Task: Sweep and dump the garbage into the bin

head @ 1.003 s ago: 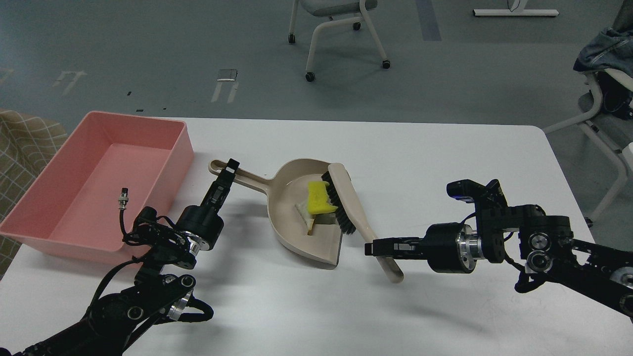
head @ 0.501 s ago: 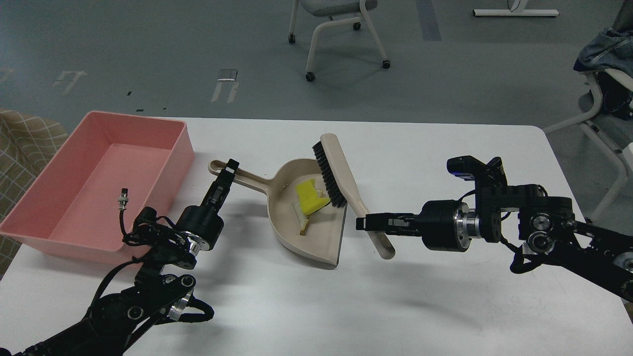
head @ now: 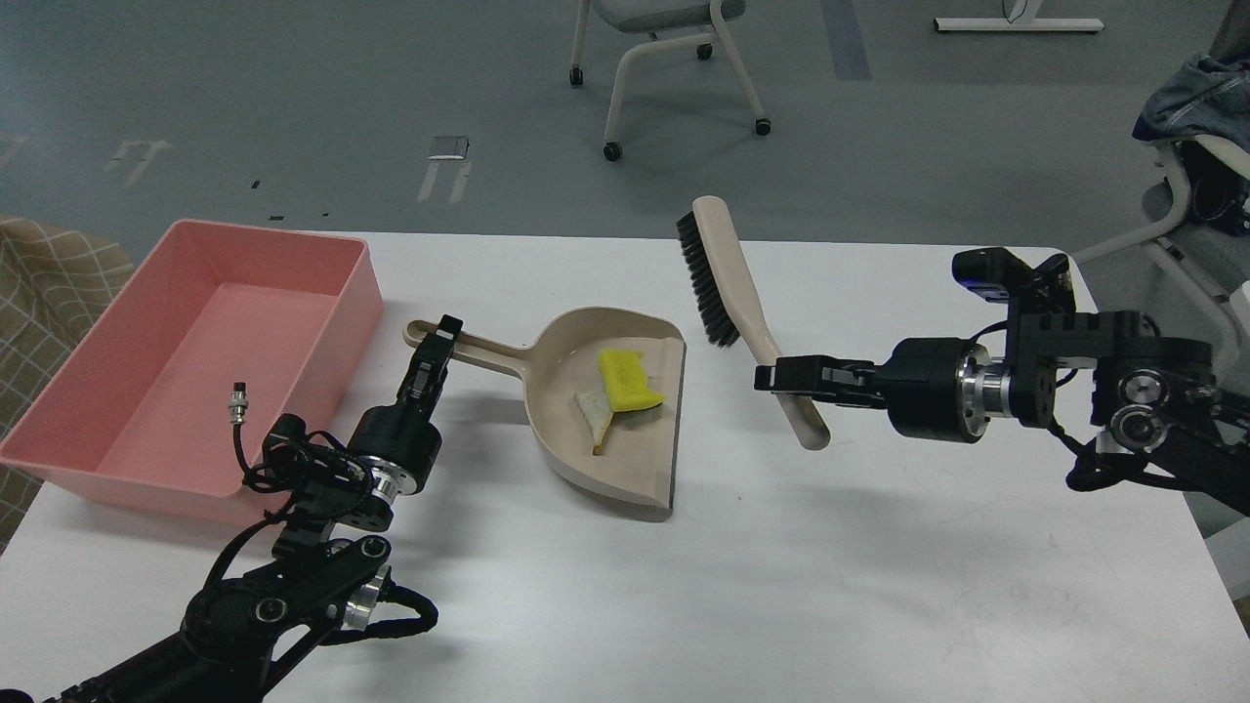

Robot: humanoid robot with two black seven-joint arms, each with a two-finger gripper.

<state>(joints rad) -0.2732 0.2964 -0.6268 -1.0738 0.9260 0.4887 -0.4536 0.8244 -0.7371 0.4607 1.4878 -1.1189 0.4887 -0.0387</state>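
Note:
The yellow sponge scrap [head: 627,380] and the whitish strip [head: 593,409] lie inside the beige dustpan [head: 635,469], which rests on the white table [head: 742,586]. My left gripper [head: 437,341] is shut on the dustpan's long handle [head: 488,350] near its end. My right gripper [head: 781,376] is shut on the handle of the beige brush [head: 747,312] with black bristles, held in the air to the right of the pan and clear of it. The pink bin [head: 210,332] stands at the table's left; its floor shows bare.
A loose cable with a metal plug [head: 236,400] sticks up from my left arm in front of the bin. Rolling chairs [head: 664,59] stand on the floor beyond the table, another chair with clothing [head: 1196,98] at the right. A checked cloth [head: 49,273] lies left of the bin.
My right gripper lifted the brush out of the dustpan and carried it up and to the right. The sponge and strip stayed in the pan. The left gripper and pan handle shifted slightly.

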